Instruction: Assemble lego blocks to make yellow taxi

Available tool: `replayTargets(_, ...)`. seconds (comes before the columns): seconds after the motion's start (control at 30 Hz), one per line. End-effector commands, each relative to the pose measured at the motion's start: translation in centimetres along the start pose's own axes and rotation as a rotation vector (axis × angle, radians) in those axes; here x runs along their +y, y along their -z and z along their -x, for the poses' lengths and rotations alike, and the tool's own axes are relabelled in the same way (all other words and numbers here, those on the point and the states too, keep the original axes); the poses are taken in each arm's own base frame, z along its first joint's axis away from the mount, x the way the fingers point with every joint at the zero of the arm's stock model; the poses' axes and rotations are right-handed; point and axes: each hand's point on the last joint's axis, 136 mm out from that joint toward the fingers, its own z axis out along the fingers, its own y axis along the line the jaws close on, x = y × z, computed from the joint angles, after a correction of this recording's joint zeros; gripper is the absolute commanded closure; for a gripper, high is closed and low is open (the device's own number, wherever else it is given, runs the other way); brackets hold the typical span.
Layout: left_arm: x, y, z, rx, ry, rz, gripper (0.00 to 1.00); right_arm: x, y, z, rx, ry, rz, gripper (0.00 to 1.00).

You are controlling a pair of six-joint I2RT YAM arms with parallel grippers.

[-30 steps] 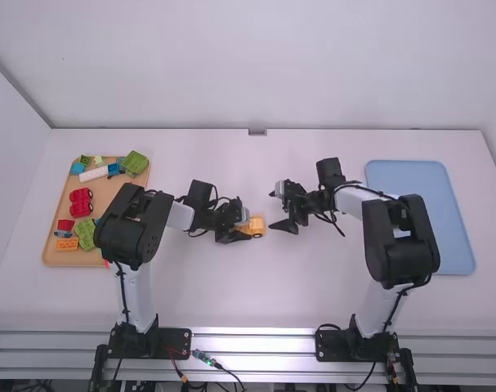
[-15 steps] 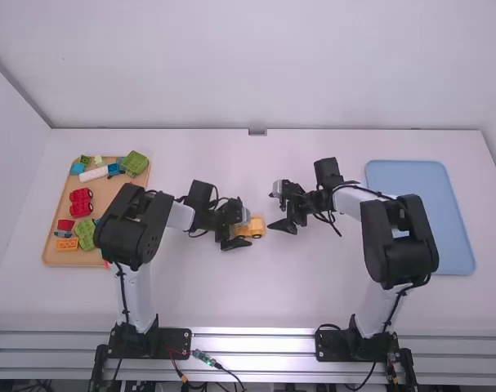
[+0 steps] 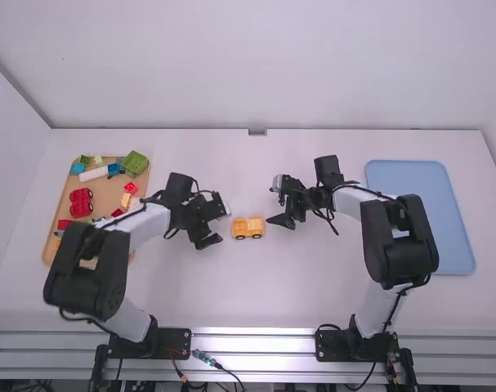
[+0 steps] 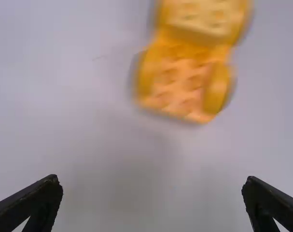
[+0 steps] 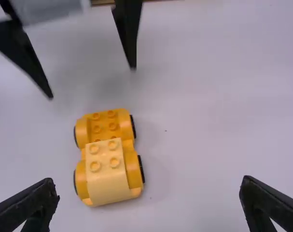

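Observation:
In the high view my left gripper [image 3: 212, 224] stands just left of the yellow car base [image 3: 248, 228], and my right gripper [image 3: 282, 206] stands to its right; neither touches it. In the left wrist view the orange-yellow base [image 4: 177, 77] lies beyond my left gripper [image 4: 152, 186], whose fingers are wide apart with nothing between. The right wrist view shows the wheeled base [image 5: 104, 126] upright, a paler yellow block [image 5: 107, 174] on one end. My right gripper [image 5: 148, 186] is open and holds nothing.
A wooden tray [image 3: 109, 196] at the left holds red, green, blue, white and orange pieces, partly behind the left arm. A blue tray [image 3: 419, 216] lies at the right. The left gripper's fingers [image 5: 127, 36] reach near the base in the right wrist view.
My left gripper has backed off leftward from the yellow base, which stays on the table in full view. More of the wooden tray's right side shows. The right arm has hardly moved.

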Motion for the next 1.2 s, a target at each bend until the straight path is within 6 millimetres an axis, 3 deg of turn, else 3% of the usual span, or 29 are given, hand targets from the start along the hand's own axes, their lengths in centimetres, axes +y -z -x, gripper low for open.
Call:
replayTargets(0.0,5.1,3.7,-3.6,0.131,0.228,0.260,0.01,-0.4,-0.1,-0.7,0.024,-0.107,-0.022,0.01)
replayTargets(0.1,10.4,8.2,-6.8,0.087,0.563,0.507,0.01,-1.6,-0.5,-1.1,0.070,-0.187,-0.088,0.01)
replayTargets(0.2,13.4,11.4,-8.9,-0.048,0.832,0.577,0.01,-2.9,-0.6,-1.9,0.128,-0.249,-0.171,0.01)
replayTargets(0.33,14.5,13.7,-10.7,-0.130,0.946,0.495,0.01,-3.7,-0.8,-2.8,0.198,-0.278,-0.243,0.01)
replayTargets(0.43,16.2,15.7,-14.7,-0.015,1.091,0.589,0.01,-3.2,-1.3,-2.5,0.193,-0.273,-0.225,0.01)
replayTargets(0.5,16.6,16.0,-15.7,0.036,1.113,0.605,0.01,-3.2,-1.3,-2.5,0.193,-0.273,-0.225,0.01)
replayTargets(0.57,17.1,15.9,-16.3,0.096,1.128,0.578,0.03,-3.3,-1.2,-2.5,0.192,-0.273,-0.228,0.01)
replayTargets(0.67,18.0,14.7,-16.7,0.158,1.079,0.499,0.19,-3.3,-1.2,-2.5,0.193,-0.275,-0.227,0.01)
replayTargets(0.8,18.3,13.0,-17.9,0.238,1.122,0.413,0.18,-3.2,-1.2,-2.6,0.195,-0.278,-0.225,0.01)
replayTargets(1.0,18.3,9.9,-19.9,0.344,1.189,0.279,0.31,-3.1,-1.2,-2.6,0.196,-0.277,-0.224,0.01)
replayTargets(1.17,18.5,9.2,-20.2,0.335,1.196,0.285,0.39,-3.2,-1.2,-2.7,0.200,-0.280,-0.227,0.01)
